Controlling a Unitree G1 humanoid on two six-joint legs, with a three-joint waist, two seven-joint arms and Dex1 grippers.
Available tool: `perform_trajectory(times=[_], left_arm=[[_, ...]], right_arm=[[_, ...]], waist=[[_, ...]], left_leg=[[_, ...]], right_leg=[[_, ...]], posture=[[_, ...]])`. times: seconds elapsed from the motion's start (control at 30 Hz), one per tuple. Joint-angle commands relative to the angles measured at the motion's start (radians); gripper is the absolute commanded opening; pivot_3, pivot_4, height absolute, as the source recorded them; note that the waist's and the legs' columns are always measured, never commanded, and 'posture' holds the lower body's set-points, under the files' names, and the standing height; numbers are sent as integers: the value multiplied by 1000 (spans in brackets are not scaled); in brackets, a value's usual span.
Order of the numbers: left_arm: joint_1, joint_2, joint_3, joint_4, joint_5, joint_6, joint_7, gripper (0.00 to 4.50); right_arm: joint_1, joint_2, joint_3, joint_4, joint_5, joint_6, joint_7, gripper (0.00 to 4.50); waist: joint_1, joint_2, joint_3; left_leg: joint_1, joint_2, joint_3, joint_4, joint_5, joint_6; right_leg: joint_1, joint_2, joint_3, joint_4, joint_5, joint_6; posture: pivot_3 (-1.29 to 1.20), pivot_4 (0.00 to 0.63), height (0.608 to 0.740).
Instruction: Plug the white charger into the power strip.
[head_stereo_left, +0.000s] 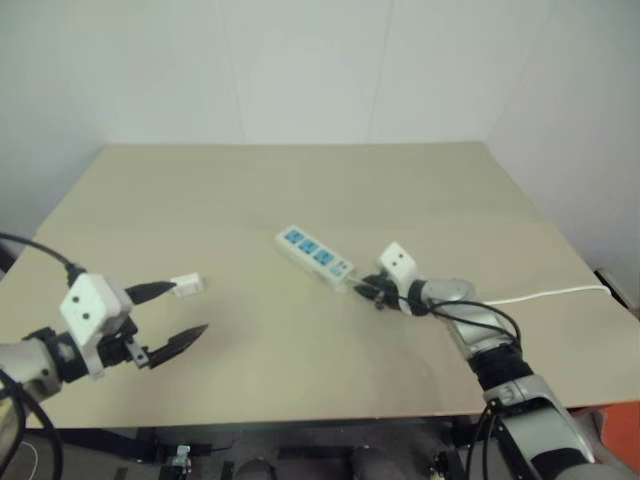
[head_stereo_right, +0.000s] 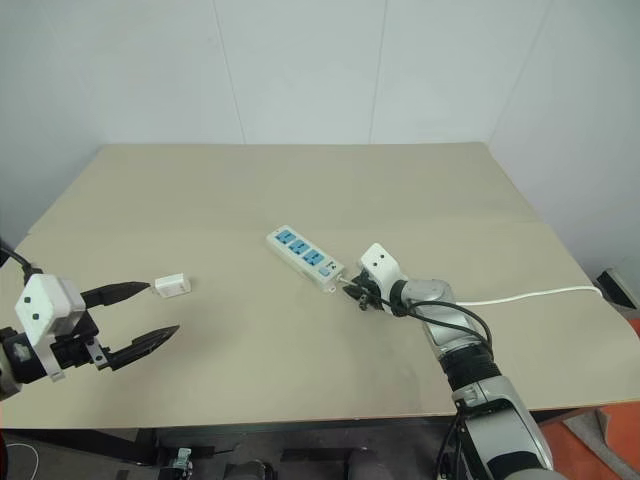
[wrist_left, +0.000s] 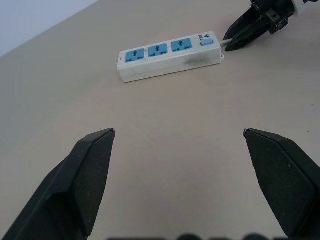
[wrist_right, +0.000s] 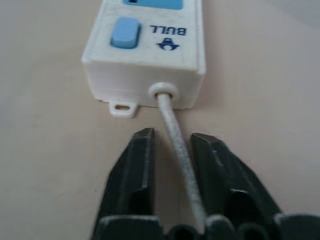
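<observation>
The power strip (head_stereo_left: 314, 255) is a white bar with blue socket faces, lying at an angle mid-table. Its thin white cord (head_stereo_left: 545, 294) runs off to the right. My right gripper (head_stereo_left: 362, 290) is down at the strip's near end, closing on the cord (wrist_right: 172, 122) just behind where it leaves the strip (wrist_right: 145, 45). The white charger (head_stereo_left: 187, 285), a small white block, lies on the table to the left. My left gripper (head_stereo_left: 190, 308) hovers open right beside it, its upper fingertip close to the charger, and holds nothing. In the left wrist view the strip (wrist_left: 170, 57) lies well beyond my spread fingers (wrist_left: 95, 170).
The tan table (head_stereo_left: 300, 180) stands against a white wall, which closes in at the right. The cord trails over the table's right edge. An orange thing (head_stereo_left: 625, 440) sits below the table at the lower right.
</observation>
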Motion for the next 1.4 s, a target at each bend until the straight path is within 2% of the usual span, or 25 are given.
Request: perform_trajectory(times=[0.03,0.23,0.33,0.5,0.7,0.83,0.93,1.23,1.4], left_arm=[[-4,13,1,-4,7,-28,0,4500],[-14,12,-19,9,9,-45,-3,4500],[-26,13,-37,22,14,-52,-7,4500],[-47,19,-59,44,20,-62,-16,4500],[-61,23,-70,59,22,-71,-23,4500],[-59,23,-69,62,23,-76,-25,4500],[-54,22,-64,63,22,-80,-26,4500],[-50,22,-65,61,19,-78,-29,4500],[-50,29,-59,59,16,-73,-32,4500]], right_arm=[[36,2,-4,-58,8,7,21,95],[178,-45,7,-328,54,51,103,16],[284,-56,35,-482,50,87,98,16],[351,-63,50,-502,8,32,78,16],[366,-84,-9,-473,30,-35,92,2059],[401,-113,-109,-499,143,-91,162,3451],[426,-93,-152,-543,209,-98,162,4478],[431,184,-87,-578,136,-91,-150,4478],[446,238,-26,-506,73,-177,-198,4478]], waist=[[1,0,0],[0,0,0],[0,0,0],[0,0,0],[2,0,0],[9,0,0],[10,0,0],[2,0,0],[9,0,0]], left_leg=[[0,0,0,0,0,0],[-1,0,0,-1,0,0],[0,0,0,-1,0,0],[1,0,0,0,0,0],[0,0,0,0,0,0],[0,0,0,0,0,0],[0,0,0,0,0,0],[0,0,0,-1,0,0],[-2,0,0,-1,0,0]], right_leg=[[0,0,0,0,0,0],[-1,0,0,0,0,0],[-1,0,0,0,-2,3],[0,0,0,0,-4,6],[0,0,0,0,-4,6],[0,0,0,-1,-4,6],[0,0,0,0,-4,6],[-1,0,0,0,-4,6],[-1,-1,0,-1,-3,5]], posture=[[0,150,740],[0,150,740],[0,150,740],[0,150,740],[0,150,740],[0,150,740],[0,150,740],[0,150,740],[0,150,740]])
